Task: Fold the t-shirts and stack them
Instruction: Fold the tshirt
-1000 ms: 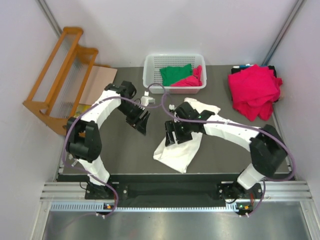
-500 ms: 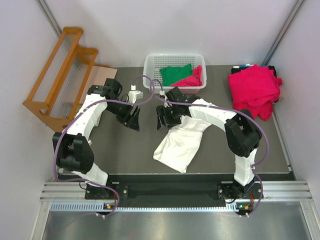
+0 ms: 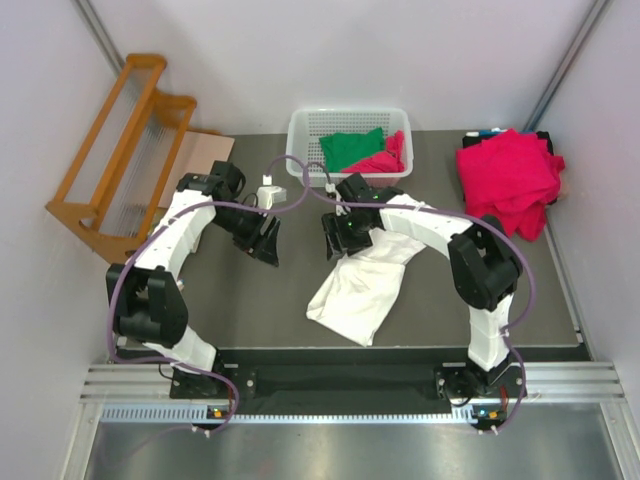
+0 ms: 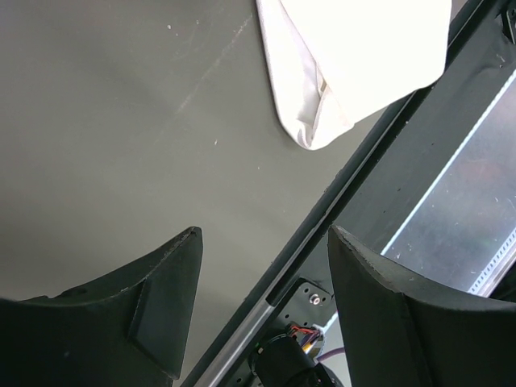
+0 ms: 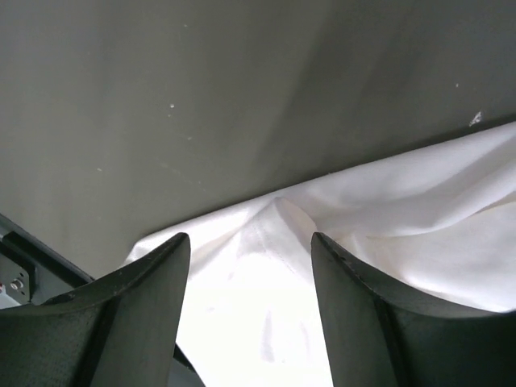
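White t-shirt (image 3: 360, 285) lies crumpled mid-table; the right gripper (image 3: 336, 242) hovers at its far edge, jaws apart, grasping nothing. Left gripper (image 3: 268, 247) hangs near it over the table (image 3: 230, 300), jaws also apart and empty. Crimson t-shirts (image 3: 508, 180) sit piled at the far right.

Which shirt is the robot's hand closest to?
The white t-shirt, right beside the right gripper. The pink pile and green shirt lie farther off.

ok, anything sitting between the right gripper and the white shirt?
Nothing visible. The right gripper hangs with its jaws apart directly over the edge of the white t-shirt, and the wrist view shows no object between the fingers and the cloth.
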`<state>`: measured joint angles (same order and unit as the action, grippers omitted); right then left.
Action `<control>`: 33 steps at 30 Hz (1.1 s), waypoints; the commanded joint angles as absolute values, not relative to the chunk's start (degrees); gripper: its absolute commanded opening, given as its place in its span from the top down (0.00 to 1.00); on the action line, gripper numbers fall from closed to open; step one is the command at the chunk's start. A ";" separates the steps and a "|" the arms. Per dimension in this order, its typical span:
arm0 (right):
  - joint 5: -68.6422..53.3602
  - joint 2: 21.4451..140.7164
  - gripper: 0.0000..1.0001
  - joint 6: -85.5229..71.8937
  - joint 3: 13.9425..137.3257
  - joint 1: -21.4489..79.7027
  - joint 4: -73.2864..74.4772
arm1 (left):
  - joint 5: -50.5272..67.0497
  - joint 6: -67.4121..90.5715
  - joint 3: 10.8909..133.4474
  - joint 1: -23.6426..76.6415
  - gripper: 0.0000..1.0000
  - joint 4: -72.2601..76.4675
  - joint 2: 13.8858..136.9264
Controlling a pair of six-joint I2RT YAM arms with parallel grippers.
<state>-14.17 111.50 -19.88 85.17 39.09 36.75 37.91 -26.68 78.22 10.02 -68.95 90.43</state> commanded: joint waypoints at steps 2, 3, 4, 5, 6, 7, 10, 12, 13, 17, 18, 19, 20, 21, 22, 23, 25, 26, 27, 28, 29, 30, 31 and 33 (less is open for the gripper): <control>-13.62 111.53 0.39 -16.97 84.73 37.18 35.51 | 39.38 -27.25 78.13 10.11 0.32 -67.76 87.01; -13.71 111.71 0.39 -16.79 84.73 37.09 35.42 | 39.20 -27.25 78.05 10.11 0.32 -67.76 87.01; -13.80 111.88 0.39 -16.53 84.73 36.74 35.25 | 39.20 -27.25 78.05 10.11 0.32 -67.76 87.10; -14.15 112.32 0.39 -16.44 84.64 36.74 35.07 | 39.29 -27.16 78.13 10.11 0.32 -67.85 87.01; -14.24 112.59 0.40 -16.17 84.46 36.56 34.98 | 39.29 -27.25 78.22 10.19 0.32 -67.85 87.01; -14.33 112.67 0.41 -16.17 84.29 36.13 34.81 | 39.46 -27.25 78.14 10.11 0.32 -67.85 87.01; -15.20 113.29 0.42 -16.35 83.59 35.77 33.93 | 39.81 -27.16 78.13 10.11 0.32 -67.94 87.10; -16.34 113.73 0.43 -16.78 82.97 35.68 32.96 | 39.81 -27.16 78.13 10.11 0.32 -67.76 87.10; -16.70 113.64 0.42 -16.96 82.88 35.68 32.79 | 39.81 -27.16 78.13 10.11 0.31 -67.85 87.10; -18.45 113.64 0.43 -17.66 82.09 35.68 31.56 | 39.81 -27.25 77.96 10.11 0.31 -67.76 87.19; -18.81 113.56 0.43 -17.84 81.74 35.77 31.38 | 39.73 -27.16 77.78 10.11 0.31 -67.59 87.19; -18.90 113.47 0.44 -17.84 81.65 35.77 31.38 | 39.64 -27.16 77.35 10.11 0.31 -67.15 87.27; -19.16 113.29 0.44 -17.93 81.56 35.77 31.20 | 39.81 -26.98 77.17 10.11 0.31 -67.15 87.36; -19.25 113.20 0.44 -18.02 81.48 35.86 31.29 | 39.90 -26.98 77.17 10.11 0.31 -67.15 87.62; -19.25 113.12 0.45 -17.93 81.47 35.95 31.29 | 40.34 -26.98 76.99 10.11 0.31 -67.06 87.71; -19.25 112.85 0.46 -17.84 81.39 36.03 31.20 | 40.34 -26.90 76.82 10.11 0.32 -66.89 87.80; -19.16 112.85 0.47 -17.67 81.30 36.21 31.46 | 40.34 -26.72 76.55 10.11 0.31 -66.62 87.89; -19.16 112.85 0.49 -17.67 81.21 36.30 31.46 | 40.25 -26.72 76.47 10.11 0.31 -66.45 87.89; -19.16 112.85 0.50 -17.49 81.21 36.30 31.55 | 39.99 -26.81 76.46 10.11 0.31 -66.45 87.98; -19.16 112.76 0.54 -17.49 81.04 36.39 31.47 | 39.90 -26.63 76.46 10.11 0.31 -66.36 87.98; -18.99 112.68 0.57 -17.49 80.86 36.56 31.38 | 39.55 -26.72 76.46 10.11 0.31 -66.36 87.89; -19.16 112.76 0.59 -17.49 80.60 36.48 31.46 | 39.29 -26.72 76.46 10.11 0.31 -66.36 87.89; -19.25 112.76 0.73 -17.49 80.42 36.47 31.46 | 39.03 -26.72 76.46 10.19 0.31 -66.27 87.80; -19.34 112.76 0.84 -17.49 79.72 36.56 31.38 | 38.50 -26.72 76.46 10.11 0.31 -66.18 87.71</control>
